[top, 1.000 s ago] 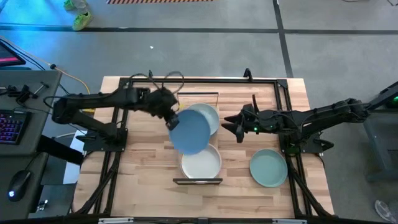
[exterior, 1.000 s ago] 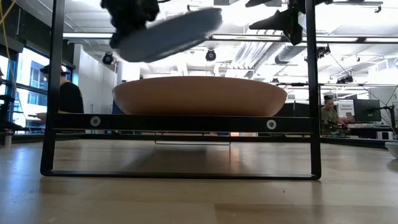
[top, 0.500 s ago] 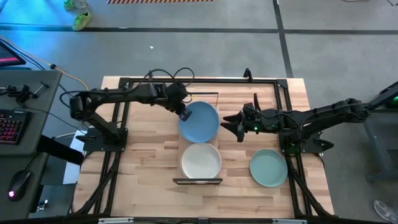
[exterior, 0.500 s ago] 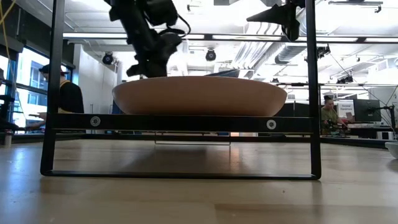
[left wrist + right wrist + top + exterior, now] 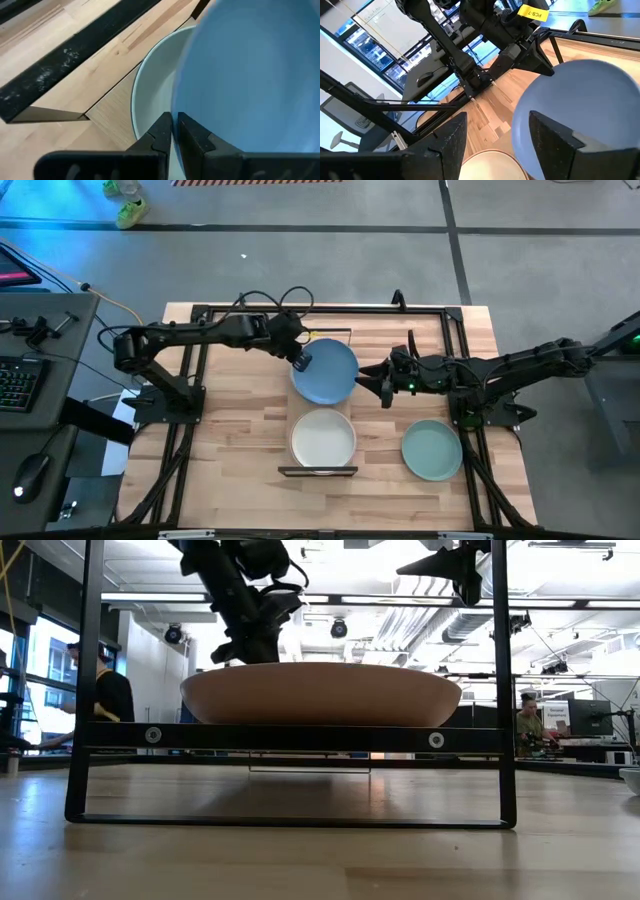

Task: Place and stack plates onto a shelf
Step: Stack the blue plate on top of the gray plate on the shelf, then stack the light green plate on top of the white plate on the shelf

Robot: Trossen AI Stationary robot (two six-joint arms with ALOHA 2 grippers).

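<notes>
The blue plate (image 5: 327, 373) lies level over a whitish plate (image 5: 152, 100) at the far end of the light-wood shelf (image 5: 112, 112). My left gripper (image 5: 301, 363) is shut on the blue plate's left rim. A second whitish plate (image 5: 323, 438) rests on the shelf's near end and fills the low view (image 5: 320, 692). A sage green plate (image 5: 432, 450) sits on the table to the right. My right gripper (image 5: 383, 387) hovers open just right of the blue plate (image 5: 580, 105). My left gripper (image 5: 173, 134) pinches the blue plate's rim (image 5: 186, 111) between its two fingers, on the plate's left side. The fingers come from the table's left, slanting down. The plate sits level over the whitish plate; I cannot tell whether it rests on it.
Black wire frames stand at the shelf's far end (image 5: 325, 331) and near end (image 5: 318, 471). A black rail frame (image 5: 455, 370) borders the tabletop. People stand in the room beyond the table (image 5: 100, 690). Bare wood lies left of the shelf (image 5: 240, 430).
My left gripper has carried the blue plate from above the near whitish plate toward the far edge and down. The plate was tilted steeply; now it lies level over the far whitish plate. In the last half second it slid slightly toward the right.
</notes>
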